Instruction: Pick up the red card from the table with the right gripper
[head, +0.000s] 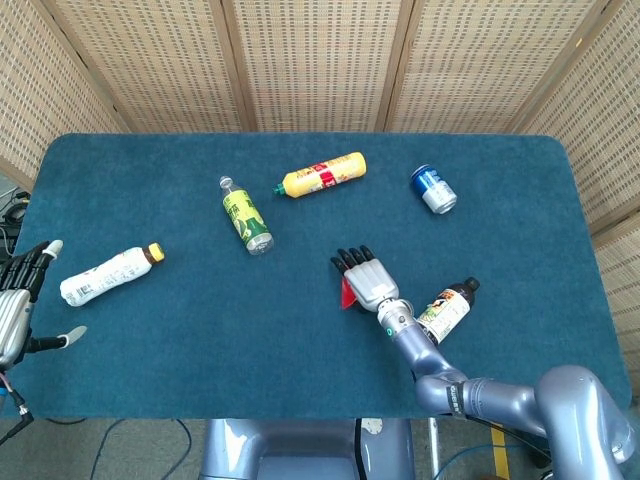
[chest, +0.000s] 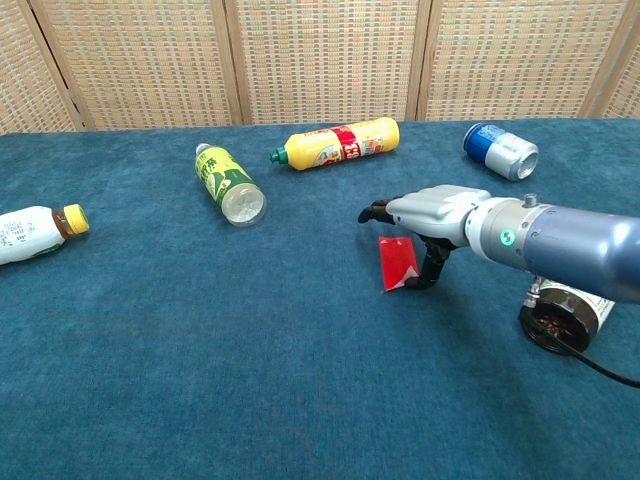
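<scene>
The right hand's thumb touches the red card (chest: 398, 262), tilted up on the blue table (chest: 200, 350), while the left hand (head: 15, 300) lies released at the table edge.

Four bottles (head: 245, 214) and a can (head: 434, 189) on blue cloth (head: 200, 340).

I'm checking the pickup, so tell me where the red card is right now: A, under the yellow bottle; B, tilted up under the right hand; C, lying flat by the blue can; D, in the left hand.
B: the red card stands tilted beneath the right hand, one edge raised.
</scene>
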